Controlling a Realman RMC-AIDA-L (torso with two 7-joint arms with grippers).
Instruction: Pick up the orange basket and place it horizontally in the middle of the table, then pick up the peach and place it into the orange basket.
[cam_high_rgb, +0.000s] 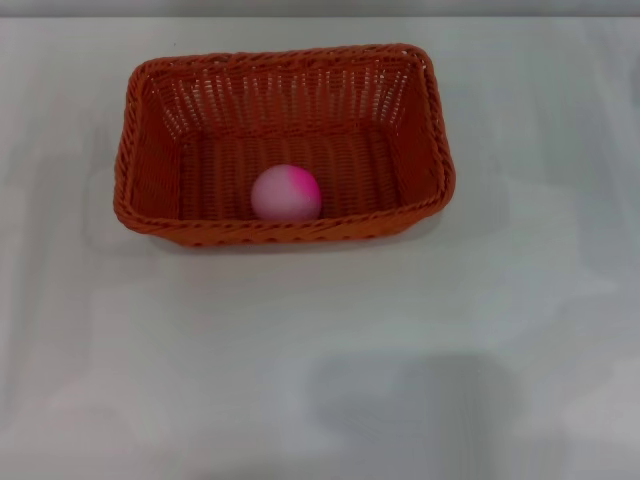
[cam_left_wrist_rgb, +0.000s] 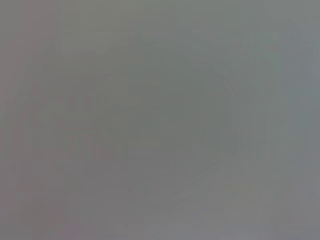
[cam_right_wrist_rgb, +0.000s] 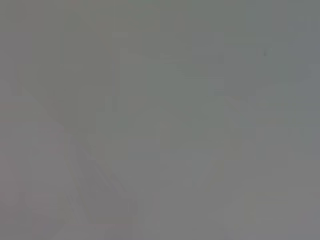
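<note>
The orange basket (cam_high_rgb: 284, 143) lies lengthwise across the white table (cam_high_rgb: 320, 350), a little left of centre and toward the far side in the head view. Inside it, against the near wall, rests the peach (cam_high_rgb: 287, 193), pink on one side and pale on the other. Neither gripper nor any arm shows in the head view. Both wrist views show only a plain grey surface, with no fingers and no task objects.
A soft grey shadow falls on the table near its front edge, right of centre. Nothing else stands on the tabletop in view.
</note>
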